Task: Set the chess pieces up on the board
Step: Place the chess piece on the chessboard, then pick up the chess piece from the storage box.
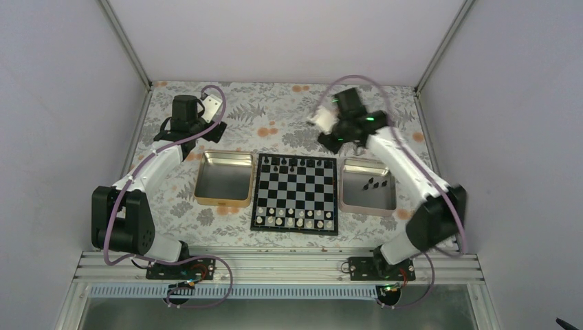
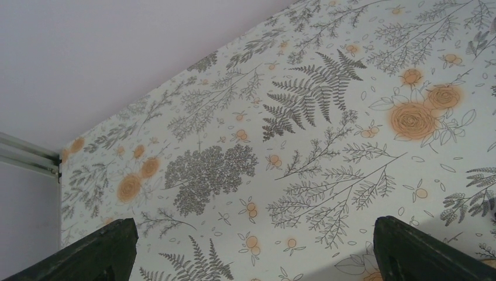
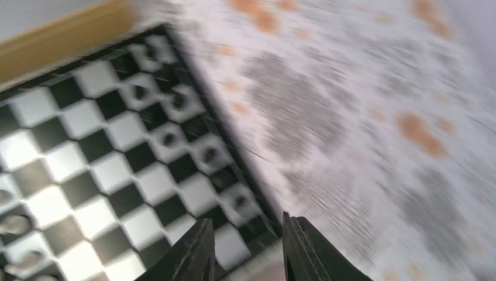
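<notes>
The board (image 1: 295,194) lay flat at the middle of the flower-patterned tabletop (image 1: 275,120). A gold tray (image 1: 223,179) sat just beside its left edge and a silver tray (image 1: 369,187) just beside its right edge.

Several black pieces (image 1: 292,162) stood on the far rows of the board. The exact count could not be read. A few more black pieces lay loose inside the silver tray. White pieces (image 1: 295,216) filled the two near rows.

The left hand (image 2: 251,234) was open. Its two fingers (image 2: 99,252) stood wide apart with nothing between them. It hung over bare tabletop beyond the gold tray, well apart from the board.

The right hand (image 3: 247,225) was over the tabletop near the far right corner of the board. Its wrist view was blurred. The fingers (image 3: 196,252) were parted by a narrow gap, with only the board corner showing between them. No piece was gripped.
</notes>
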